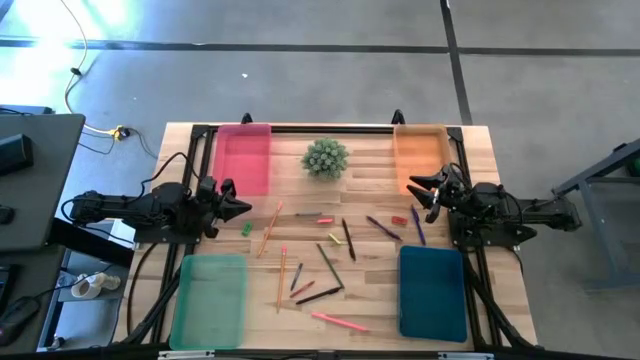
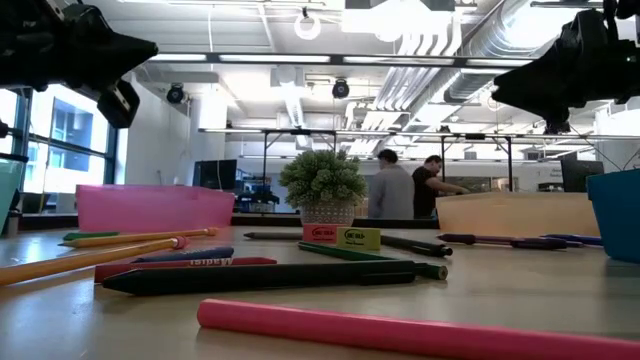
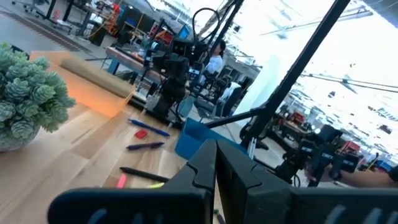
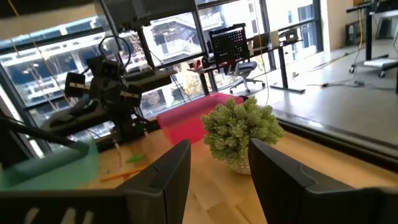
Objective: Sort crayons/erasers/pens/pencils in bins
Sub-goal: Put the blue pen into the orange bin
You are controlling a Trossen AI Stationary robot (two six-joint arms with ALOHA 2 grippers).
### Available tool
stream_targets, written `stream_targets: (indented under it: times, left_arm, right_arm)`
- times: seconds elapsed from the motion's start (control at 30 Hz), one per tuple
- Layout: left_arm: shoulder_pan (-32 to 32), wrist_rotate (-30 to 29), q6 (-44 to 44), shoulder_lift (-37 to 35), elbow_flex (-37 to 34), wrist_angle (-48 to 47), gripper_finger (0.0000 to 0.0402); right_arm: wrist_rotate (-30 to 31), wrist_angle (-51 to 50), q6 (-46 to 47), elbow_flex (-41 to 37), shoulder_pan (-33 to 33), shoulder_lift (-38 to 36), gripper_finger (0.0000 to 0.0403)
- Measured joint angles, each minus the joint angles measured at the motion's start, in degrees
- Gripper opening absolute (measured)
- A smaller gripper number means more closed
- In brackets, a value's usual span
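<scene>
Pencils, pens, crayons and erasers lie scattered on the wooden table between the four bins. These include an orange pencil (image 1: pixel 270 228), a pink pencil (image 1: pixel 340 321), a dark green pencil (image 1: pixel 330 264), a purple pen (image 1: pixel 383 228), a red crayon (image 1: pixel 301 289) and a green eraser (image 1: pixel 246 229). The pink bin (image 1: pixel 243 158) and orange bin (image 1: pixel 420 155) sit at the far side, the green bin (image 1: pixel 210 300) and teal bin (image 1: pixel 433 292) at the near side. My left gripper (image 1: pixel 245 207) hovers shut at the left edge. My right gripper (image 1: pixel 412 188) hovers open at the right edge. Both hold nothing.
A small potted plant (image 1: pixel 326 158) stands at the far middle between the pink and orange bins. A black frame (image 1: pixel 300 128) runs along the table's edges. In the low view, two people (image 2: pixel 410 185) stand in the room behind the table.
</scene>
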Motion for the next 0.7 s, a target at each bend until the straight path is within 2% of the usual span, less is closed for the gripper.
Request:
stream_targets:
  times: [0.1,0.27,0.5,0.7]
  left_arm:
    - [0.0,-0.8,-3.7,0.0,0.0,1.2,0.0001]
    - [0.0,-2.9,-6.2,0.0,0.0,0.9,0.0001]
    - [0.0,-3.3,-4.5,0.0,0.0,0.8,0.0000]
    - [0.0,-4.2,-4.6,0.0,0.0,0.8,0.0000]
  right_arm:
    - [0.3,0.7,5.0,0.0,0.0,0.0,0.0154]
    - [5.5,3.4,12.5,0.0,0.0,0.0,0.0154]
    - [6.9,12.0,12.3,0.0,0.0,0.0,0.0154]
    - [6.9,7.3,12.6,6.0,0.0,0.1,0.0154]
